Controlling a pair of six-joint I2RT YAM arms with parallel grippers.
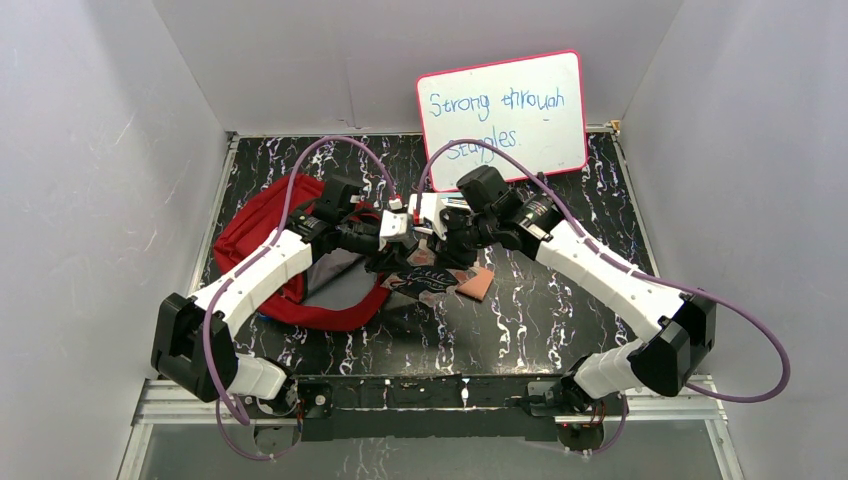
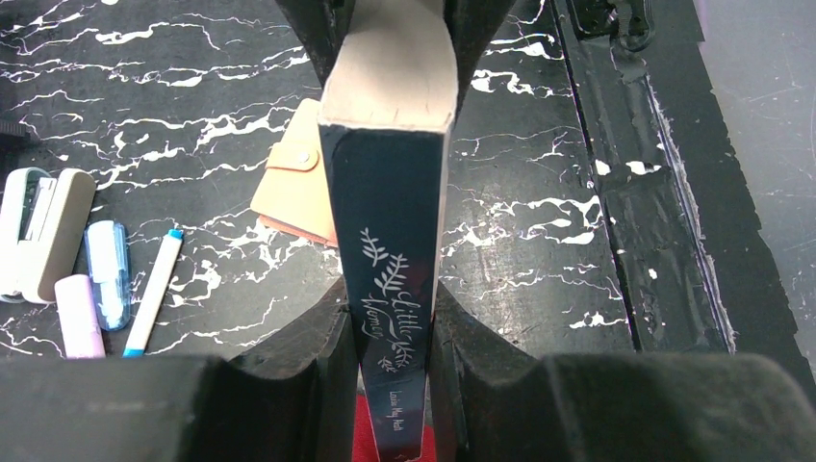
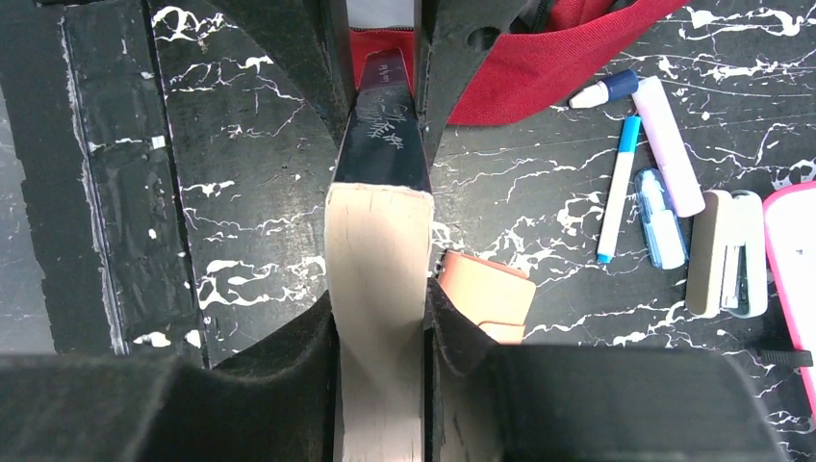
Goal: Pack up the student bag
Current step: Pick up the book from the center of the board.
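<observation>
The red student bag lies open at the left of the black marbled table, its grey lining showing. Both grippers hold one dark blue book, titled "Little Women", in the air just right of the bag's opening. My left gripper is shut on the book's spine end. My right gripper is shut on its page edge, facing the left one. The bag's red edge shows at the top of the right wrist view.
A tan wallet lies under the book. Behind it lie a white stapler, a blue pen, a lilac tube and a clear blue item. A pink-framed whiteboard leans on the back wall.
</observation>
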